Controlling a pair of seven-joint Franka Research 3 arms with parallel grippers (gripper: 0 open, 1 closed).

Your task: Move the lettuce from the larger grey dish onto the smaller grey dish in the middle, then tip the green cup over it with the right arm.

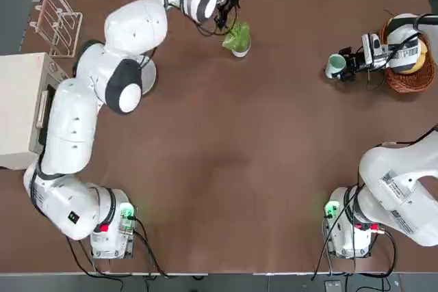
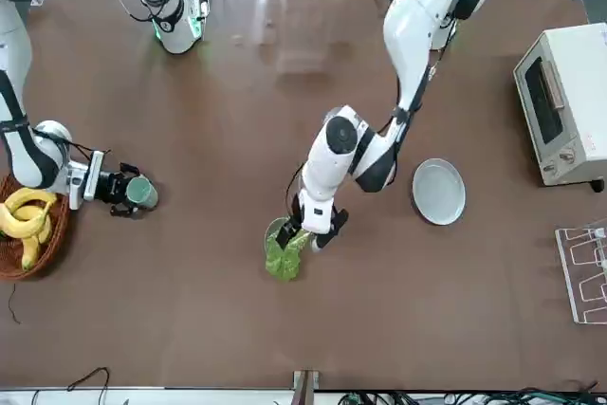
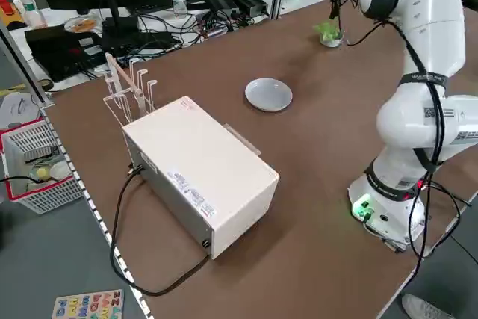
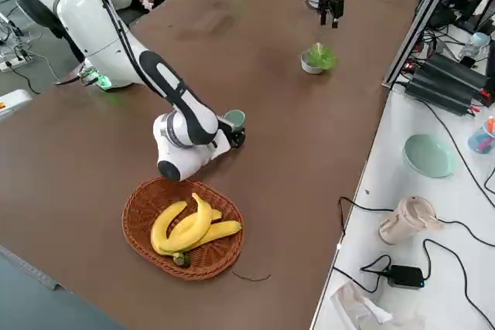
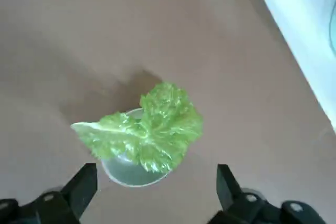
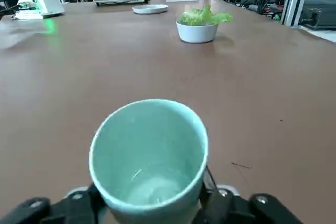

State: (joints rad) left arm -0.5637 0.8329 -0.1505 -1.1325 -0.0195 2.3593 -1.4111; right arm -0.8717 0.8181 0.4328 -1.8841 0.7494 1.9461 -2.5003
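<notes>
Gripping cup (image 6: 148, 153), right hand (image 1: 345, 65) clamped on it near basket (image 4: 182, 226). Lettuce (image 5: 147, 128) sitting in bowl (image 6: 197, 31); left hand (image 5: 155, 192) hovering above, fingers apart. Cup not yet carried to bowl or tipped over leaves.

The top camera looks straight down on the whole table (image 1: 219, 169) with the arm bases at its near edge, while the front camera faces them from the far edge. Two raised side cameras look diagonally across from the table's left and right edges. Both close wrist cameras share the lettuce (image 5: 149, 129) in the smaller grey dish (image 6: 198, 31), one from above, one level.
</notes>
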